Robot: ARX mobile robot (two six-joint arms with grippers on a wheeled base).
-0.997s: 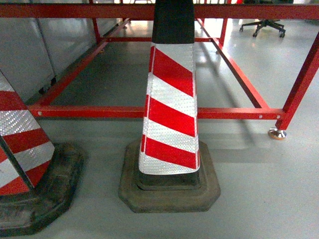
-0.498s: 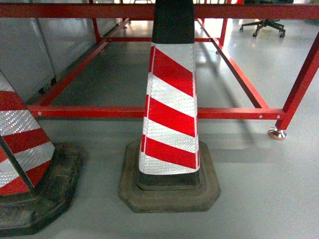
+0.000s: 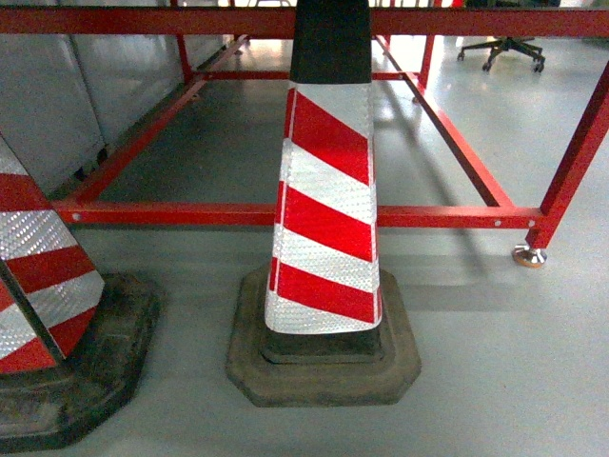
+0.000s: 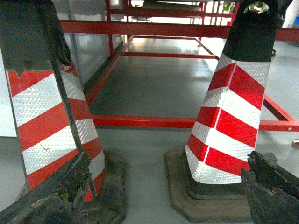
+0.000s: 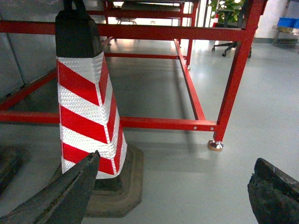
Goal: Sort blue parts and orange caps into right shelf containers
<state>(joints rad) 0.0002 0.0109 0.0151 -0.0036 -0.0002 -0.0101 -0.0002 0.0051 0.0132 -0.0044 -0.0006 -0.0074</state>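
Observation:
No orange caps show in any view. A small bright-blue shape (image 5: 286, 22) sits on a far rack at the top right of the right wrist view, too small to tell whether it is one of the containers. My left gripper (image 4: 169, 158) is open with nothing in it, its dark worn fingers (image 4: 56, 196) low over the grey floor between two striped cones. In its own view my right gripper (image 5: 177, 158) also hangs open and holds nothing, above bare floor beside a cone. Neither gripper appears in the head view.
A red-and-white striped traffic cone (image 3: 325, 209) on a black rubber base stands straight ahead, with a second cone (image 3: 43, 286) at the left. Behind them runs a low red steel frame (image 3: 285, 214) with a round foot (image 3: 529, 255). An office chair (image 3: 502, 49) stands far back.

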